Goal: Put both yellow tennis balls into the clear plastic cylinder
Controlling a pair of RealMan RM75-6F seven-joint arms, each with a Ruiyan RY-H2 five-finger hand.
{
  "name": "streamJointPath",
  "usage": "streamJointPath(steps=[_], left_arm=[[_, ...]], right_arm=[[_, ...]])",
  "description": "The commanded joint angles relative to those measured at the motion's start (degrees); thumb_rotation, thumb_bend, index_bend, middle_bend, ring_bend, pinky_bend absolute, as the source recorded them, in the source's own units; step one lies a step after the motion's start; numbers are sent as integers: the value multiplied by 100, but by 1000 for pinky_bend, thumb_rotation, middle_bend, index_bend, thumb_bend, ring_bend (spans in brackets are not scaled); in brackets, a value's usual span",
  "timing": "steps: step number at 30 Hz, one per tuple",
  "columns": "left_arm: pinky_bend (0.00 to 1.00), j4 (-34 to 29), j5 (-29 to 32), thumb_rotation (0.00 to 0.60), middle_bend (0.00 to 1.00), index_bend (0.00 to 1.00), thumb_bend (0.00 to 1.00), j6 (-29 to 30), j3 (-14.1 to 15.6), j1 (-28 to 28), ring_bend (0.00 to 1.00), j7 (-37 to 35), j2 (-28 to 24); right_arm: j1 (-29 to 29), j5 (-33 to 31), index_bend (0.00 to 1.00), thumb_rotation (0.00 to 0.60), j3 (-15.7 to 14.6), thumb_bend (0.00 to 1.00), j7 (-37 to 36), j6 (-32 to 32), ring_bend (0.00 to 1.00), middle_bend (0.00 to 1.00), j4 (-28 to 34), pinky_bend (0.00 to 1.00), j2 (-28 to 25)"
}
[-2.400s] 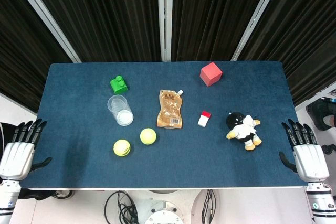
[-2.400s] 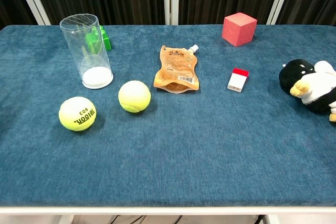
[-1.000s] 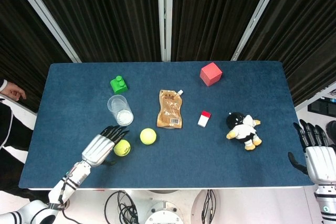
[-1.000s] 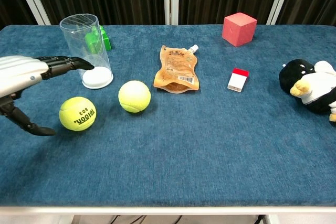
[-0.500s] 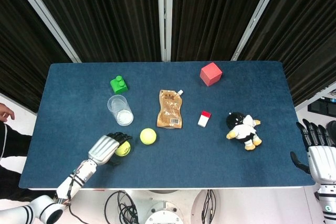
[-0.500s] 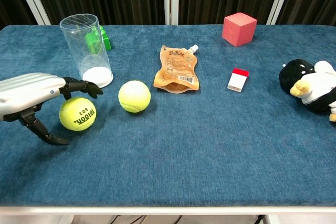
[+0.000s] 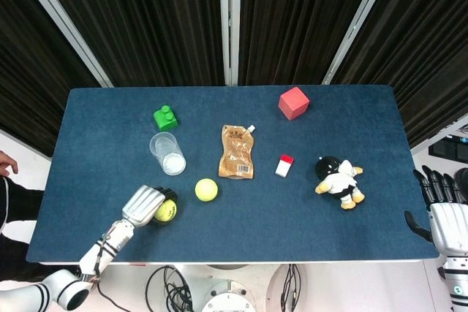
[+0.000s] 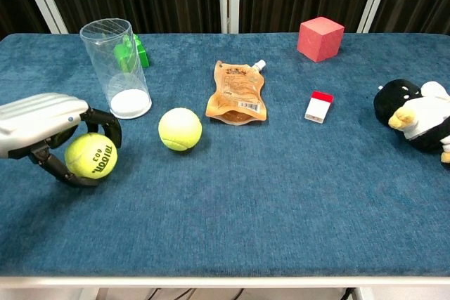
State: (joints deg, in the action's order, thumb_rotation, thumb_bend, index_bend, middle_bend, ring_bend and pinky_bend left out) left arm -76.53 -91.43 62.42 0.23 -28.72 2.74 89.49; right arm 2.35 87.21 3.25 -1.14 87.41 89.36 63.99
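My left hand (image 8: 42, 128) (image 7: 142, 204) wraps its fingers around one yellow tennis ball (image 8: 91, 155) (image 7: 164, 211) at the front left of the table. The second yellow tennis ball (image 8: 180, 128) (image 7: 206, 190) lies free just to the right of it. Behind them the clear plastic cylinder (image 8: 116, 68) (image 7: 167, 153) stands upright with its mouth up and nothing in it. My right hand (image 7: 444, 213) hangs open off the table's right edge, seen only in the head view.
A green block (image 7: 166, 118) sits right behind the cylinder. An orange pouch (image 8: 238, 92) lies mid-table, with a small red-and-white box (image 8: 319, 106), a red cube (image 8: 320, 38) and a plush toy (image 8: 419, 116) to the right.
My left hand came in from the table's left edge, reached the near ball and closed its fingers around it. The ball has shifted slightly left. The right hand drew back a little.
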Motion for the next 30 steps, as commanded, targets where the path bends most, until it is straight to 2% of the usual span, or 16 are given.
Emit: streamJointPath(steps=[1, 3, 8, 12, 16, 19, 22, 25, 30], left_arm=[[810, -152, -55, 600, 515, 481, 210, 232, -45, 39, 561, 160, -137], [821, -323, -70, 600, 528, 495, 210, 337, -57, 64, 573, 205, -273], [824, -1363, -171, 600, 534, 502, 211, 864, -257, 156, 578, 484, -1047], [834, -2165, -151, 600, 545, 513, 217, 1156, -563, 161, 589, 930, -1610], [838, -2614, 354, 600, 549, 517, 226, 931, -1004, -42, 594, 1224, -1975], [834, -2603, 812, 600, 549, 516, 227, 719, -1341, -257, 593, 1251, -2022], [827, -2435, 1190, 600, 548, 516, 227, 481, -1557, -476, 590, 1176, -1916], [825, -2230, 1510, 600, 548, 516, 226, 199, -1668, -683, 589, 1127, -1811], [824, -1791, 1919, 600, 548, 516, 226, -254, -1685, -992, 588, 1210, -1578]], right_arm=[[-3, 8, 0, 600, 1, 273, -3, 9, 0, 0, 10, 0, -13], [-9, 14, 0, 600, 3, 273, -13, 24, 0, 0, 19, 0, -25], [-16, 42, 0, 600, 18, 273, -19, 70, 0, 0, 37, 0, -55], [5, 94, 0, 600, 6, 273, -6, 57, 0, 0, 90, 0, -51], [22, 238, 0, 600, -33, 274, 48, 88, 0, 0, 137, 0, -42], [21, 308, 0, 600, -65, 274, 86, 103, 0, 0, 163, 0, -42], [17, 338, 0, 600, -83, 273, 124, 110, 0, 0, 203, 0, -68], [3, 359, 0, 600, -69, 272, 146, 167, 0, 0, 259, 0, -100], [-19, 339, 0, 600, -41, 273, 120, 226, 0, 0, 314, 0, -151]])
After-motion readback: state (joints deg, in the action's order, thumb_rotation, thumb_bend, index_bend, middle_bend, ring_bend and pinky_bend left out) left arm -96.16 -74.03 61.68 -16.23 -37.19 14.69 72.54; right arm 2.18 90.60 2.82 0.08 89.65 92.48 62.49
